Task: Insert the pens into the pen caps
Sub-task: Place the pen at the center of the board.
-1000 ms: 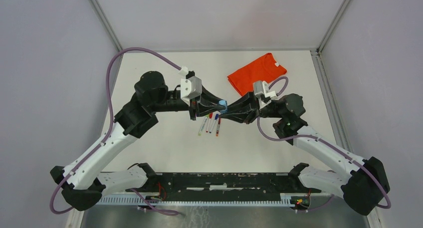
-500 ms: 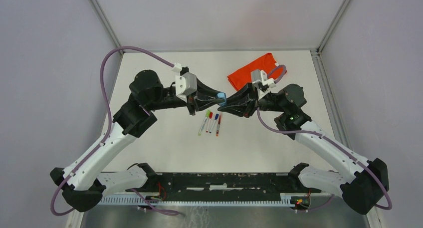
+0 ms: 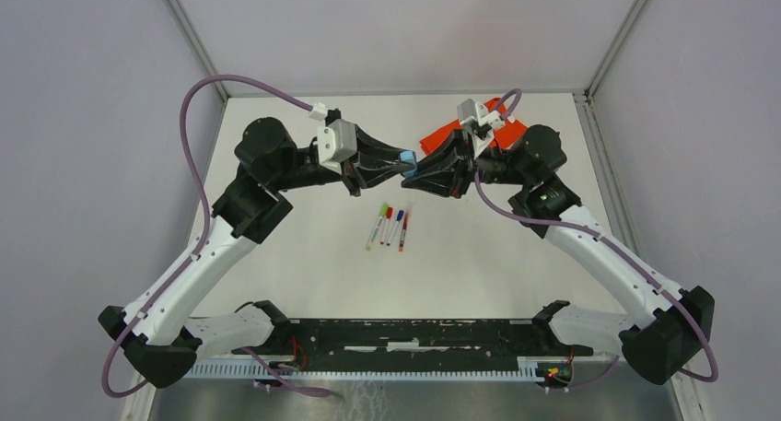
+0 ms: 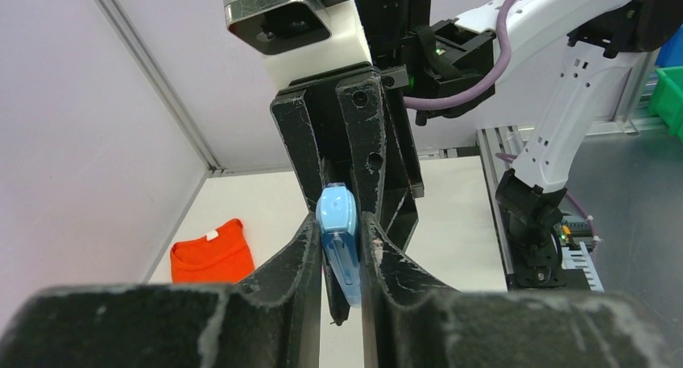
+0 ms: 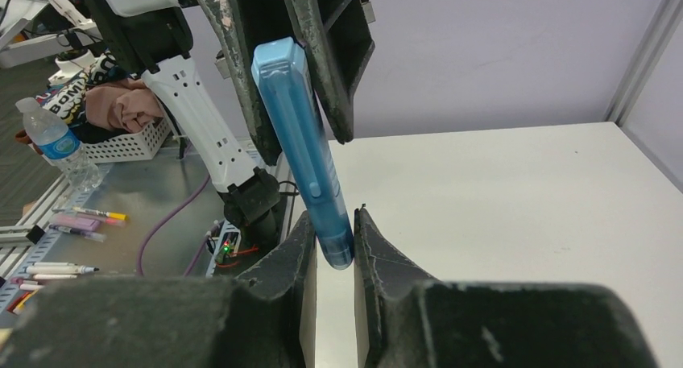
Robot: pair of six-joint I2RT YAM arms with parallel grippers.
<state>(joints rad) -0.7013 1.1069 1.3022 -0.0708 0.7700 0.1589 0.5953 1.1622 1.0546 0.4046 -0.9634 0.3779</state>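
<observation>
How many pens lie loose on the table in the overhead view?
4, side by side in one row: green-ended pen, red-ended pen, blue-ended pen, orange-ended pen. A fifth, light-blue pen is held aloft.

An orange shirt (image 3: 435,145) lies flat on the white counter (image 3: 497,255), just beyond the right gripper (image 3: 413,173) and partly hidden behind it. In the left wrist view it sits below and to the left of the left gripper (image 4: 338,223). Off the counter, far to the left of the right gripper in its own view, a water bottle (image 5: 55,146) stands beside a white basket (image 5: 121,146).
</observation>
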